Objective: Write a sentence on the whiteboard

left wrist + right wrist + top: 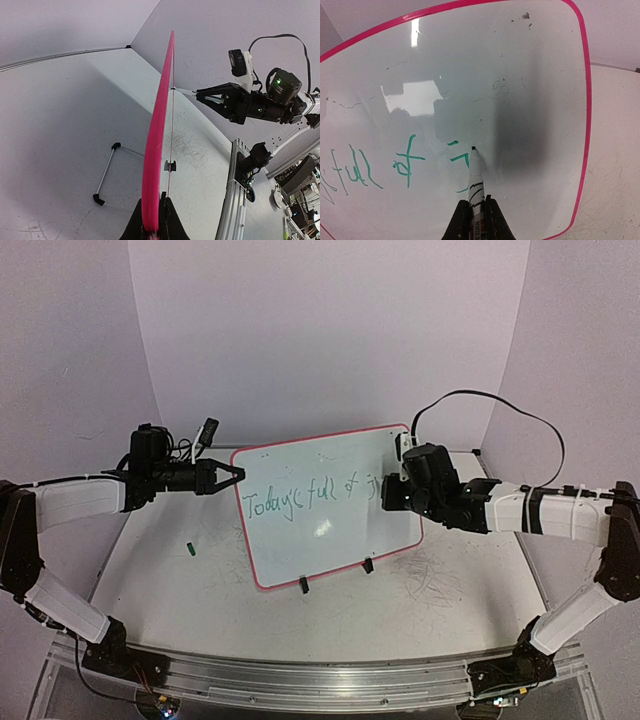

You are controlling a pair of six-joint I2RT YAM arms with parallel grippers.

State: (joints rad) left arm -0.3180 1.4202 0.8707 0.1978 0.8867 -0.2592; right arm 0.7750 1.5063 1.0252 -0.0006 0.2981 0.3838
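Back wall: plain pale lilac-white panel [330, 330], matte.
Side walls: matching pale side panels, left [60, 360] and right [590, 330], angled in to meet the back panel.
Table: flat white tabletop [190, 600], scuffed, with grey scribble marks [435, 580] on its right part.
Near edge: silver aluminium rail [320, 680] along the tabletop's front.
Light: soft and even, with faint shadows.
Beyond the rail: dim clutter of cables and equipment [300, 200].

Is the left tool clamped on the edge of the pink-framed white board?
Yes, the left tool is shut on the rim of the pink-framed white rectangular board.
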